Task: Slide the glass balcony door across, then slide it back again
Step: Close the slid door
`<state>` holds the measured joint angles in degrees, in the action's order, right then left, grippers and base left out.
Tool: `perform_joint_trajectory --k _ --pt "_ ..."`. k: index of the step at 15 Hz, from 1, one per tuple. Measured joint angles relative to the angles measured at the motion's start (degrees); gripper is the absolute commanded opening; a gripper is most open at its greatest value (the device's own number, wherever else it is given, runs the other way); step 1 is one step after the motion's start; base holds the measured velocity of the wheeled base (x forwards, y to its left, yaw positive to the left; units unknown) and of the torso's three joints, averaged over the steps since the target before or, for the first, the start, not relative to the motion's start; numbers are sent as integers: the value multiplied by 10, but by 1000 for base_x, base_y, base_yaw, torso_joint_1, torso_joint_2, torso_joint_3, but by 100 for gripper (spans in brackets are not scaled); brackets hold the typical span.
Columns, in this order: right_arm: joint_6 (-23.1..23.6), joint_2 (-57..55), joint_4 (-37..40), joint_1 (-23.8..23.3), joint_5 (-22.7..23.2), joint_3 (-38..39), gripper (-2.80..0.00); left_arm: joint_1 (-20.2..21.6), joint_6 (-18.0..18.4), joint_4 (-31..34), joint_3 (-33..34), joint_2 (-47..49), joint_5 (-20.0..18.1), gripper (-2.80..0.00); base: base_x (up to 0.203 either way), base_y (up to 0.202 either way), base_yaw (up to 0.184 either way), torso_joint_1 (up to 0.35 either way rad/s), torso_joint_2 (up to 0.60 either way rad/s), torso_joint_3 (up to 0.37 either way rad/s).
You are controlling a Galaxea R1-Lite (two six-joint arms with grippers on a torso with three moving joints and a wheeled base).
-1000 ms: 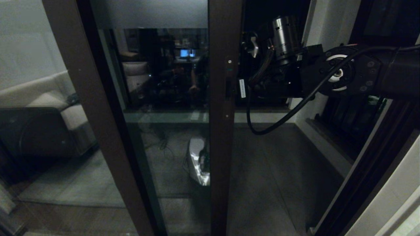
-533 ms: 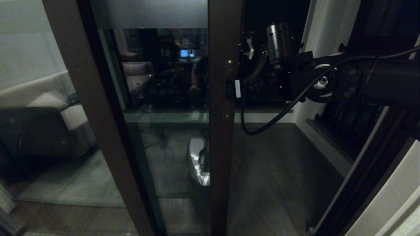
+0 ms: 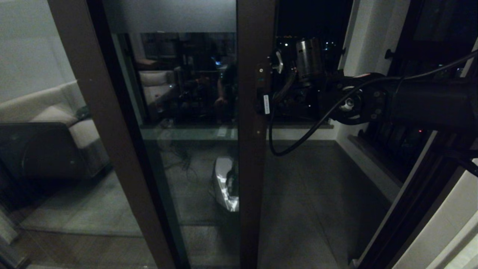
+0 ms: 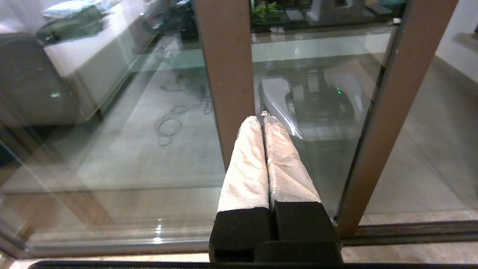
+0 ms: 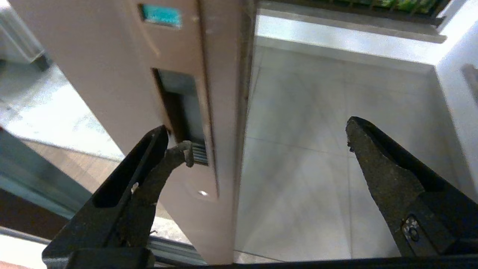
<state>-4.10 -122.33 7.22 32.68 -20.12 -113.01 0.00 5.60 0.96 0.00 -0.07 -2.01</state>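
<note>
The glass balcony door (image 3: 255,168) shows its dark brown stile upright in the middle of the head view, with the slim black recessed handle (image 3: 258,101) at arm height. My right gripper (image 3: 268,100) is open astride the stile's edge. In the right wrist view one hooked fingertip (image 5: 185,151) rests at the lower end of the recessed handle (image 5: 179,108), while the other finger (image 5: 373,160) hangs free over the balcony floor past the door edge. My left gripper (image 4: 263,118) is shut on nothing, its white-wrapped fingers low in front of the glass.
A plain brown-framed glass panel (image 3: 108,130) slants at the left. The opening to the tiled balcony floor (image 3: 317,194) lies right of the stile. A white wall (image 3: 369,41) and a black-barred window (image 3: 396,138) bound the right side. The floor track (image 4: 410,228) runs along the bottom.
My right arm has swung left and slightly down toward the stile, bringing the gripper onto the handle. The door stile has not moved.
</note>
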Motion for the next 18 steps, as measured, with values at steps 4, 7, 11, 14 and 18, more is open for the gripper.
perform_joint_trajectory --k 4,7,11,14,18 --pt "2 -14 -23 -3 0 -1 0 0 0 0 0 0 0 -280 0 0 0 0 0 0" --pt "4 -17 -23 -9 1 -1 0 0 0 0 0 0 0 -280 0 0 0 0 0 0" --pt "15 -17 -23 -23 1 -1 0 0 0 0 0 0 0 -280 0 0 0 0 0 0" --pt "16 -17 -21 -30 1 -1 0 0 0 0 0 0 0 -280 0 0 0 0 0 0" --pt "17 -16 -21 -39 1 -1 0 0 0 0 0 0 0 -280 0 0 0 0 0 0"
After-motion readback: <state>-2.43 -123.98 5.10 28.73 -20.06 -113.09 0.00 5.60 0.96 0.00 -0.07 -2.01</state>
